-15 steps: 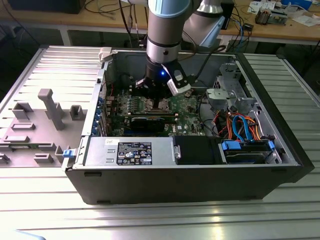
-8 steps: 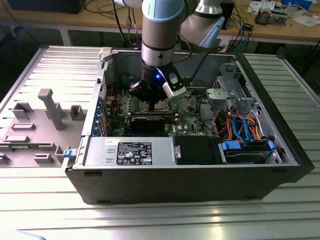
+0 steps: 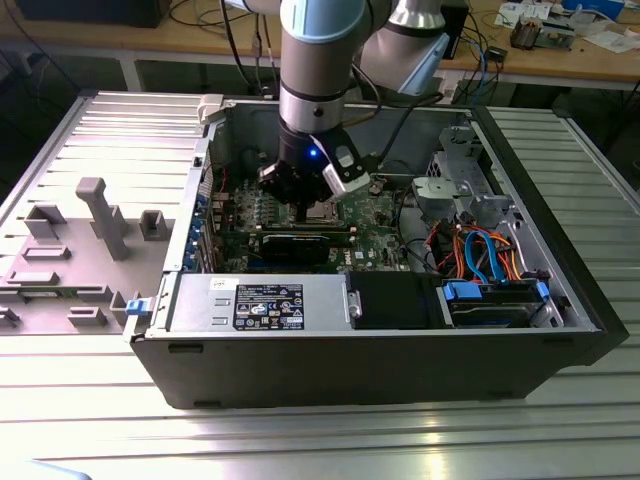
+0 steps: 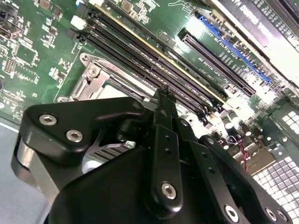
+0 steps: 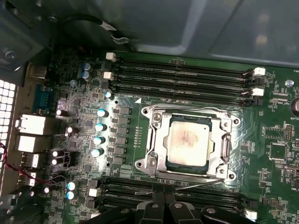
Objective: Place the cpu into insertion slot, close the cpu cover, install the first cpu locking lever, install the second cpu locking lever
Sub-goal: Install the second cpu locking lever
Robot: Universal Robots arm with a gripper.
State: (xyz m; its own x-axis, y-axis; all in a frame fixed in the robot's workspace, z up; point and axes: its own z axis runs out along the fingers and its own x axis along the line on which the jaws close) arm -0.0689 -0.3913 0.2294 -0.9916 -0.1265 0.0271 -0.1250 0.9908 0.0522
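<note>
In the first wrist view the gripper [image 5: 163, 205] is seen with its black fingers [image 5: 156, 210] pressed together, nothing held between them, just beside the insertion slot [image 5: 189, 142]. The cpu [image 5: 189, 140] is seated in the slot, framed by the cpu cover [image 5: 161, 140] lying flat around it. A thin locking lever [image 5: 187, 186] lies along the socket edge nearest the fingers. Beyond the socket, long black memory slots [image 5: 182, 79] are seen on the green motherboard [image 5: 135, 107].

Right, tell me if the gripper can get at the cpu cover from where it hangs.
Probably yes. The gripper hangs just over the motherboard beside the cpu cover, and only the locking lever and memory slots lie between them in the first wrist view.
</note>
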